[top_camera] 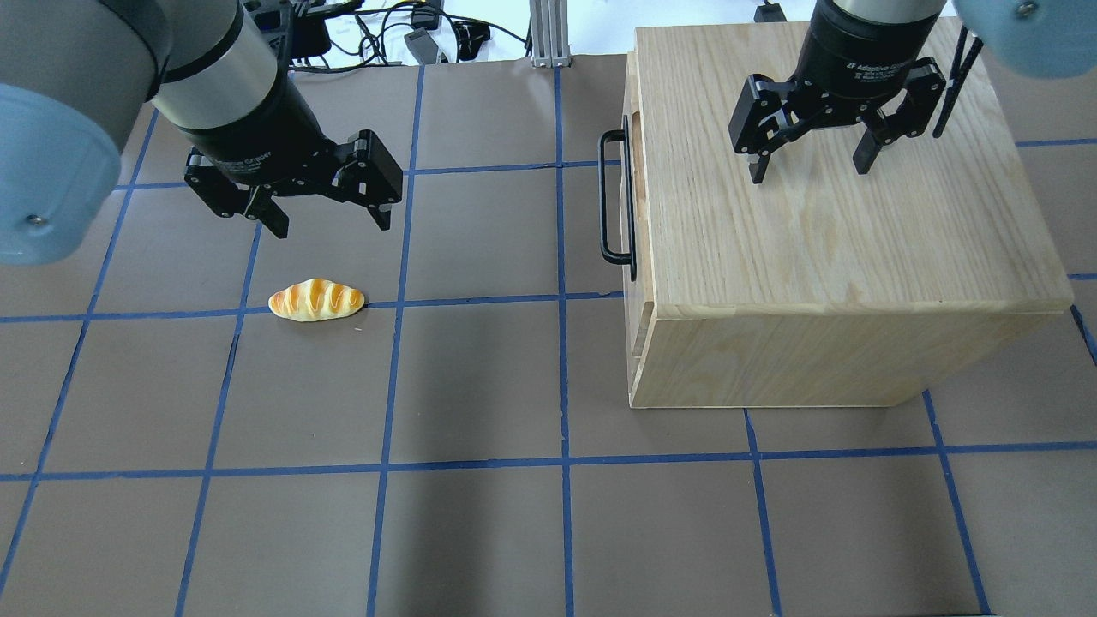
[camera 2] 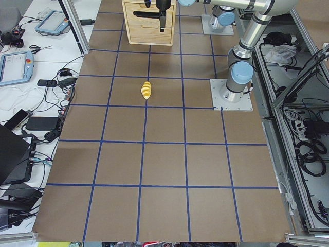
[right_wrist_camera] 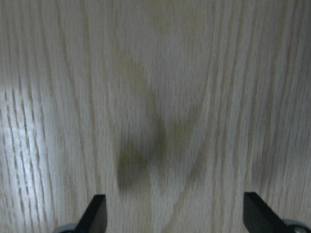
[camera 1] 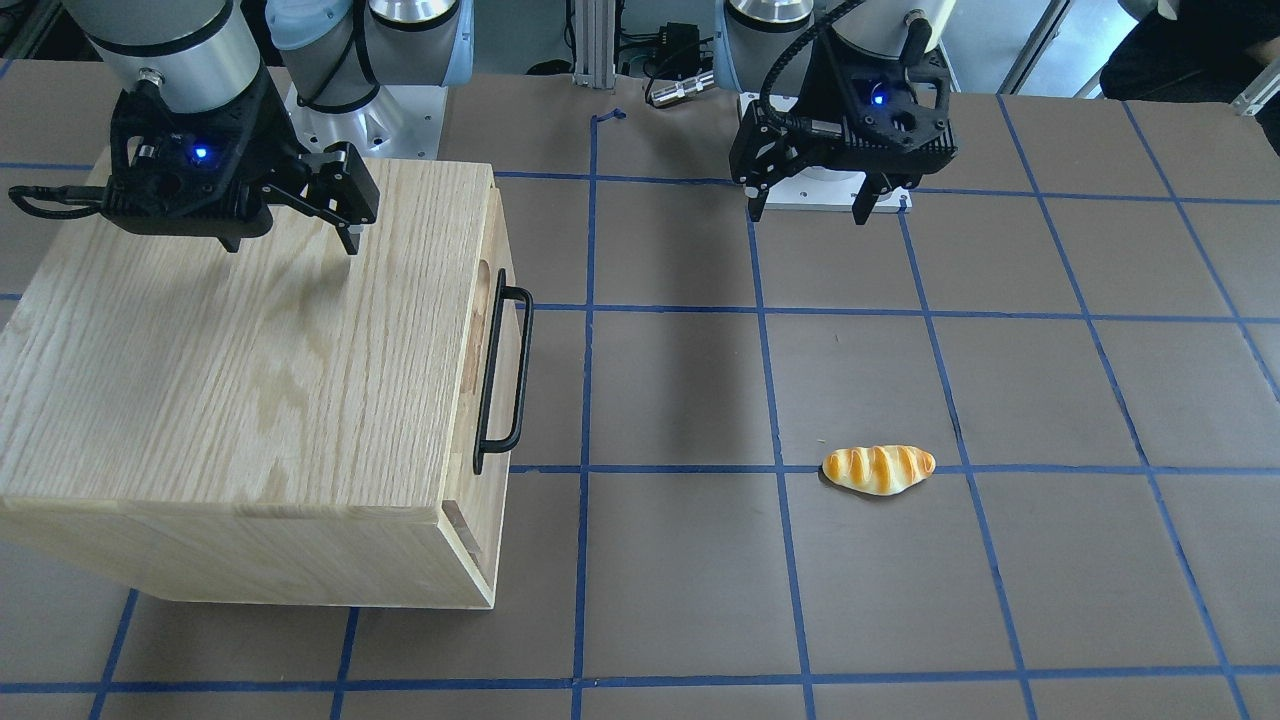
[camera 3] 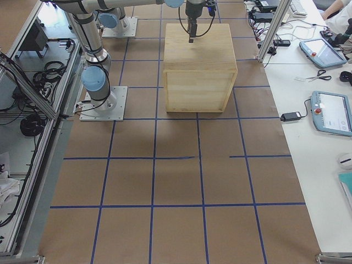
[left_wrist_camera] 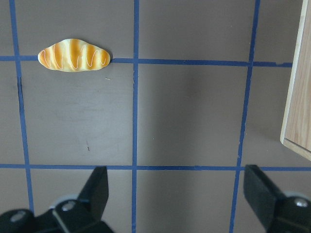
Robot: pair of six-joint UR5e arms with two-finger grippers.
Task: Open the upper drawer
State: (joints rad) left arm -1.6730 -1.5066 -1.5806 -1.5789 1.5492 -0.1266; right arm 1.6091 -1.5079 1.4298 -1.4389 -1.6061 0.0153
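The upper drawer is seen shut in the oak cabinet, front turned to 9 o'clock in the overhead view. The left gripper, spread and empty, is hung at 12 o'clock of a bread roll. The right gripper, likewise spread, is held over the cabinet top. A stiff, rail-guided pull at the middle of the bar handle is judged best. Taped table is found at its 9 o'clock.

Bread roll: golden, pale stripes across top, lying lengthwise on blue tape line, on robot's left half of table. Table surface brown, marked in squares by blue tape. Oak cabinet: large, pale, grain visible, standing on robot's right half, well apart from roll. Aluminium post and black cables at far edge. Side bench: tablet, scissors.
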